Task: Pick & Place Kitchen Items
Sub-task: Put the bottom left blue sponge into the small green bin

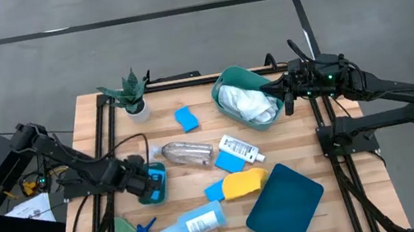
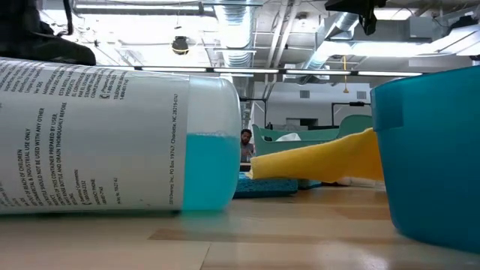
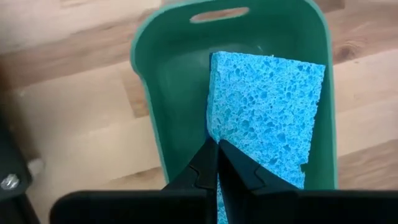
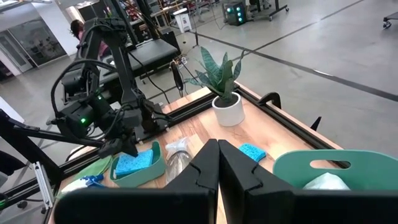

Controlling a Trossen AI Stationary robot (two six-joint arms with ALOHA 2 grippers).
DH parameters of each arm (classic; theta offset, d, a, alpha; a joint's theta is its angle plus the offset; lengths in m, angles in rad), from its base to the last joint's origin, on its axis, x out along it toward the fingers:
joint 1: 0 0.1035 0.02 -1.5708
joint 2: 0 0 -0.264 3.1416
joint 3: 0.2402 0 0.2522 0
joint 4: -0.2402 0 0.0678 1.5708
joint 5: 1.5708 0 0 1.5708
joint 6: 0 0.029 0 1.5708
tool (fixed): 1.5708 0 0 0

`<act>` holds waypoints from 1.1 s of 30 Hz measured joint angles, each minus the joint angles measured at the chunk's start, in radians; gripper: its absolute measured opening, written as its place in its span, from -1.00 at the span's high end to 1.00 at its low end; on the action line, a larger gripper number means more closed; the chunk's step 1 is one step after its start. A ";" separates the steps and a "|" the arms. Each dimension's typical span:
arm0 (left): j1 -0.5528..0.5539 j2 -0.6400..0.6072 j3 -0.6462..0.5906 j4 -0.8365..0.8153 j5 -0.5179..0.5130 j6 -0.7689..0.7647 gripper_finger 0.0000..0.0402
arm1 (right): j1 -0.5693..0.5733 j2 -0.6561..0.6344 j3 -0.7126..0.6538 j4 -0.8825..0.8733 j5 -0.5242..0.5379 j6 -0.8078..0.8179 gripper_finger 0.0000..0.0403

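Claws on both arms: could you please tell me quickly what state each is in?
Left claw: closed, empty, above the sponge in the small tub.
Right claw: closed, empty.

The wooden table (image 1: pixel 297 156) carries sponges (image 1: pixel 186 119), a spray bottle (image 1: pixel 195 223), cloths (image 1: pixel 244 182), tubs (image 1: pixel 224 92) and a plant (image 1: pixel 130 91).

Left tool (image 1: pixel 151 183) shut, arm low at table's left, right tool (image 1: pixel 287 95) shut, arm outstretched.
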 joint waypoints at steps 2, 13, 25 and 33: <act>0.008 0.002 0.000 -0.004 0.016 0.003 1.00 | 0.000 0.000 0.000 0.000 0.000 0.000 1.00; -0.011 -0.007 0.000 0.008 0.071 -0.134 1.00 | 0.000 0.000 0.000 0.000 0.000 0.000 1.00; -0.012 0.075 0.000 0.095 0.043 -0.240 1.00 | 0.000 0.000 0.000 -0.002 0.000 0.000 1.00; 0.018 0.112 0.000 0.158 0.031 -0.248 1.00 | 0.000 0.000 0.000 -0.004 0.000 0.000 1.00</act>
